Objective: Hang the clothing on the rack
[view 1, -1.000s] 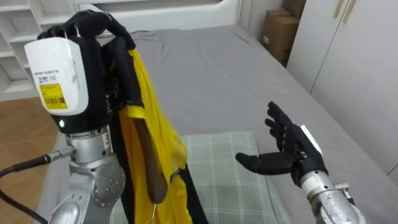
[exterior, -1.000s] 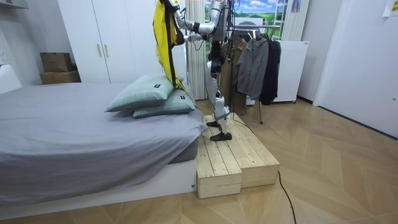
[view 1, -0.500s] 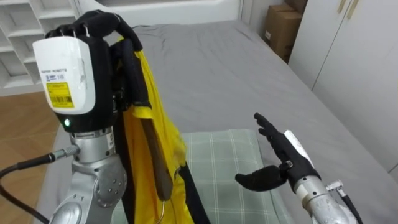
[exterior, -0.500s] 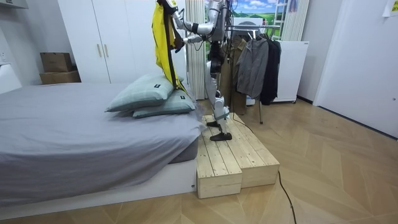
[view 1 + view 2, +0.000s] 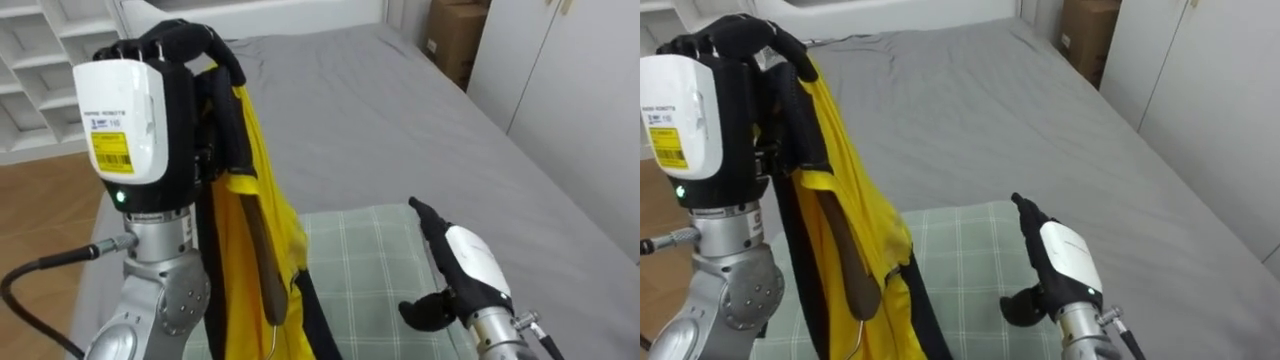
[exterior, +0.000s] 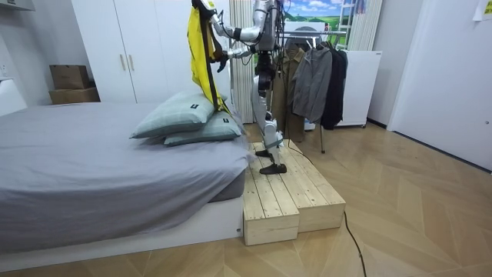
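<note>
My left hand (image 5: pixel 140 120) is raised high at the left, its dark fingers curled over the top of a yellow garment (image 5: pixel 255 180) with black trim. The garment hangs straight down from that hand on a brown wooden hanger (image 5: pixel 262 265), whose metal hook shows at the bottom edge. At the lower right, a short way from the cloth, my right hand (image 5: pixel 465 265) shows its white back, with fingers straight, thumb spread and nothing held. In the room view I stand on a wooden platform (image 6: pixel 284 192) by the bed, holding the yellow garment (image 6: pixel 201 54) up over the pillows.
Below the hands lie green checked pillows (image 5: pixel 370 260) on a grey bed (image 5: pixel 350 110). A white wardrobe (image 5: pixel 570 90) and a cardboard box (image 5: pixel 455 40) stand at the right, white shelves (image 5: pixel 50 60) at the left. A clothes rack with hung jackets (image 6: pixel 311 77) stands behind me.
My right hand has turned so its back faces up and has sunk lower in the view. The left hand still holds the garment up.
</note>
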`<state>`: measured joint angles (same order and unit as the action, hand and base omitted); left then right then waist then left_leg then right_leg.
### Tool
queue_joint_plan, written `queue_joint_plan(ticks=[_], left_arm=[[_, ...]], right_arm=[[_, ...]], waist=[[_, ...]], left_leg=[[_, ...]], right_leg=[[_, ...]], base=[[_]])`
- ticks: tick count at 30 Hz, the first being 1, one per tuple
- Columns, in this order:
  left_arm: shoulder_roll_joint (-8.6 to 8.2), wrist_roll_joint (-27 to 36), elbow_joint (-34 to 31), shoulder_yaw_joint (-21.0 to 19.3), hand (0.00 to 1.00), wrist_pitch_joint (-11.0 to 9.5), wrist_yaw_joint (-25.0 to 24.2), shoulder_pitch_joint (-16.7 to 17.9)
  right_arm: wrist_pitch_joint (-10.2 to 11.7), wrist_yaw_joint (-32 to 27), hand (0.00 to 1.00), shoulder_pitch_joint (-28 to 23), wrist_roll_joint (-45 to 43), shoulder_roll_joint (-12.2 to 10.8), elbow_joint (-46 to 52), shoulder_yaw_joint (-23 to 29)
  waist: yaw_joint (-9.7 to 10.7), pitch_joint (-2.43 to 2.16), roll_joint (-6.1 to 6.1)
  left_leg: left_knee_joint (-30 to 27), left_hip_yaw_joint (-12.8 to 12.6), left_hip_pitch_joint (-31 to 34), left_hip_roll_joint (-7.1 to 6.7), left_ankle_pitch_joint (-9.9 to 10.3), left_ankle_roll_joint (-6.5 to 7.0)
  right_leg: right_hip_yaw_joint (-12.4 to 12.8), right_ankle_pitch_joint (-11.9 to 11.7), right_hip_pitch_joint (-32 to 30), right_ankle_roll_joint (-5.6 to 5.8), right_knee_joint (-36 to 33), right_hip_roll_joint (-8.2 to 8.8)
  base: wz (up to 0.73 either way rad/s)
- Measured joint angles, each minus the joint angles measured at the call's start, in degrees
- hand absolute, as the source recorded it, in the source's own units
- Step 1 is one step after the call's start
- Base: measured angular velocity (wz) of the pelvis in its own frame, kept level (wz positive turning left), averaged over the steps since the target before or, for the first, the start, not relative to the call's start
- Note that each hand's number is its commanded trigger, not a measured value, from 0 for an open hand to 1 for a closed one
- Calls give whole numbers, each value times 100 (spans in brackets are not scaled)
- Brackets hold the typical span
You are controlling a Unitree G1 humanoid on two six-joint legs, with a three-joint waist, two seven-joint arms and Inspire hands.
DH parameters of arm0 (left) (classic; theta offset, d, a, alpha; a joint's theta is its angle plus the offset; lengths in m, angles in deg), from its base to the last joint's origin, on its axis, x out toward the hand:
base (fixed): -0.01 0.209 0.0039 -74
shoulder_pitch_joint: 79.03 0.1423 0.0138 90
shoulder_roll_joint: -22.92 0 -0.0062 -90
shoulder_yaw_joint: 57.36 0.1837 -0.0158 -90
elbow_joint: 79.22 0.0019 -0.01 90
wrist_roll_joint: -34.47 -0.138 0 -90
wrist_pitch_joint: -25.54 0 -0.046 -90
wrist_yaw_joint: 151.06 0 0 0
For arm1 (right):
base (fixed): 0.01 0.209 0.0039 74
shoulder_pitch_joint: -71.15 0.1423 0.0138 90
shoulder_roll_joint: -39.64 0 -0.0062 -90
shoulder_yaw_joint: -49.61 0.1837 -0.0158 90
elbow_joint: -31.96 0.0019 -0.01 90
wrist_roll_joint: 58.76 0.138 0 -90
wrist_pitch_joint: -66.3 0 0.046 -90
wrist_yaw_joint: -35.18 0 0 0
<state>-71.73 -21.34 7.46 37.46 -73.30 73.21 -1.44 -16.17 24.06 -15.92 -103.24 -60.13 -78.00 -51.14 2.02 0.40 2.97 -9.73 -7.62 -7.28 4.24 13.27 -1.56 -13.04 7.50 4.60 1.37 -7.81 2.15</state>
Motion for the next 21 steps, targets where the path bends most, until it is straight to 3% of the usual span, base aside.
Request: queue_joint_plan(ticks=[8,15,16,17,18,19,20,21], left_arm=[[-63,-9,0,1,100,5,-4,-325],[-58,7,0,218,100,69,-91,-327],[-60,10,5,243,100,69,-162,-325],[-59,51,22,289,100,67,-241,-350],[-79,121,27,356,100,55,-256,-371],[-198,164,33,515,100,-7,-319,-471],[-244,158,34,599,100,-78,-326,-467],[-247,160,44,613,100,-77,-329,-450]], right_arm=[[129,-603,0,0,-79,7,-2,-235],[127,-884,0,3,-77,42,-1,-554],[127,-908,0,10,-56,15,-1,-613],[127,-953,0,14,63,-7,0,-670],[129,-1000,0,15,175,29,9,-672],[130,-1100,0,24,361,133,18,-575],[116,-1129,0,27,406,129,-25,-478],[124,-1128,0,20,391,155,-20,-489]], waist=[[-78,-1,35],[-82,2,52],[-65,30,10],[-39,105,-129],[-31,106,-148],[-33,73,-63],[-196,84,-130],[-264,84,-113]], left_leg=[[14,-22,8,3,0,0],[-44,-55,-31,0,0,0],[-269,-150,30,-38,3,-1],[-804,-193,346,-135,137,33],[-733,-153,527,-222,146,59],[-192,-165,944,-296,-171,144],[-281,-432,1011,-387,-556,373],[-310,-470,1009,-395,-560,382]], right_leg=[[79,0,-47,0,-4,-10],[328,-1,-30,-1,-92,-6],[550,-2,41,-3,-81,92],[970,-1,142,2,-58,303],[1215,0,135,12,-60,392],[1366,76,19,135,-154,457],[1388,270,-102,359,-321,574],[1311,293,-133,351,-329,579]], base=[[-4],[-6],[22],[36],[75],[54],[37],[-18]])
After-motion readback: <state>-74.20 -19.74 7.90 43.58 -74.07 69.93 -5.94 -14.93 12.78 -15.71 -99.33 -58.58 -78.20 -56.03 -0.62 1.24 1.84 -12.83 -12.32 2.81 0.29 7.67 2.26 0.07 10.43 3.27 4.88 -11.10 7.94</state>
